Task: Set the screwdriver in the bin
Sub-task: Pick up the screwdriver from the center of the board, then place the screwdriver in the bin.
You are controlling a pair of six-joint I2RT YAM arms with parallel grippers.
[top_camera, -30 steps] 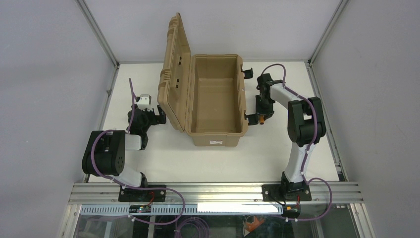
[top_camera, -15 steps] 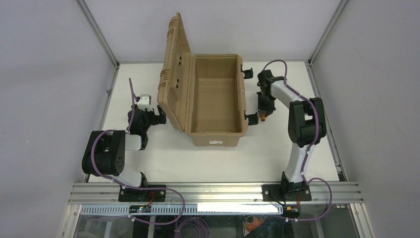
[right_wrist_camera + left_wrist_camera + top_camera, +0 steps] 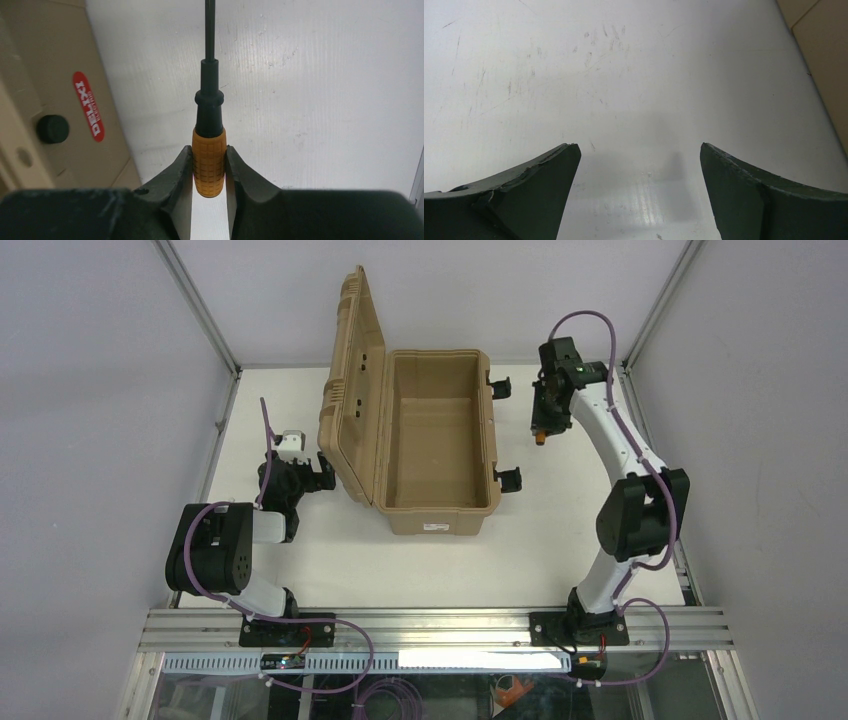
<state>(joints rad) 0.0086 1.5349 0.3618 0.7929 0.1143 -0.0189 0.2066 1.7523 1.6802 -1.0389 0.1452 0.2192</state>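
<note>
1. At the left of the overhead frame, the black-and-white left arm (image 3: 215, 550) sits folded. Its left jaws hang low over the white surface (image 3: 400, 560), just left of the bin's lid. In the left wrist view they stand wide apart with nothing between them, only scratched surface beneath.
2. At the centre, the large tan rectangular hard-plastic bin (image 3: 440, 515) lies open. Its ribbed lid (image 3: 355, 390) stands upright along its left side, and two black latches (image 3: 510, 480) hang off its right wall.
3. In the upper right, the right arm (image 3: 640, 510) reaches far up the frame. Its right jaws are clamped tight on the small screwdriver with an orange handle and thin black shaft (image 3: 209, 120). The screwdriver (image 3: 540, 438) is outside the bin, just right of its right wall near the far latch.
4. In the right wrist view, the jaws pinch the grooved handle from both sides. The shaft runs off the top edge, so I cannot see its tip. The bin's tan wall fills the left edge, bearing a red oval label (image 3: 89, 106) and a black round knob (image 3: 52, 128).
</note>
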